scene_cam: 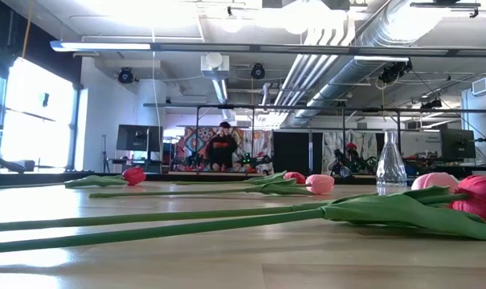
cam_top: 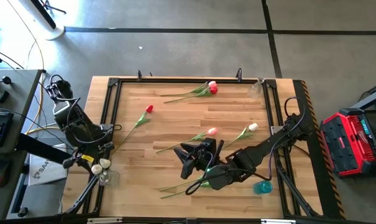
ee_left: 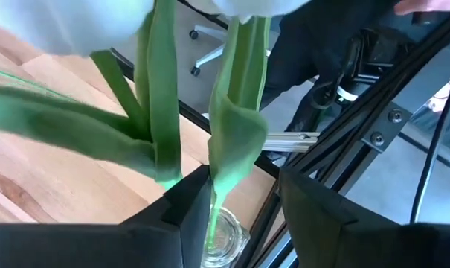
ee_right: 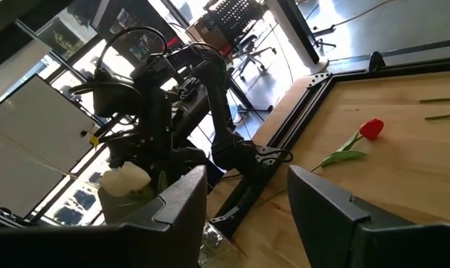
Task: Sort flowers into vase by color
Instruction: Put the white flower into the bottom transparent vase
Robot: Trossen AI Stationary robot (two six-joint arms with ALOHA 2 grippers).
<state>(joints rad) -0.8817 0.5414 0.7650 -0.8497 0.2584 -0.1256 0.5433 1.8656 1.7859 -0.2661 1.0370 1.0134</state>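
Observation:
My left gripper (ee_left: 243,216) hangs open over the table's near-left corner (cam_top: 91,158), above a clear glass vase (ee_left: 226,237). Two cream tulips (cam_top: 101,165) stand in that vase, stems down. One green stem (ee_left: 219,190) passes between the fingers. My right gripper (cam_top: 186,160) is open and holds nothing, hovering over the table's near middle, facing left. Lying flat on the wood are a red tulip (cam_top: 149,109), a pink and red pair (cam_top: 210,88), a pink tulip (cam_top: 211,131), a cream tulip (cam_top: 253,127) and green stems (cam_top: 178,185). My left gripper stands open around a cream tulip's stem (ee_left: 216,195), just above the vase mouth. The stem runs close along the inner edge of one finger (ee_left: 189,212); I cannot tell whether they touch. The tulip stands upright in the vase.
A teal vase (cam_top: 262,186) stands near the right arm at the near right. A clear vase (cam_top: 256,91) stands at the far-right corner and also shows in the low view (scene_cam: 391,164). A black frame rail (cam_top: 107,124) edges the table. Bare wood lies left of centre.

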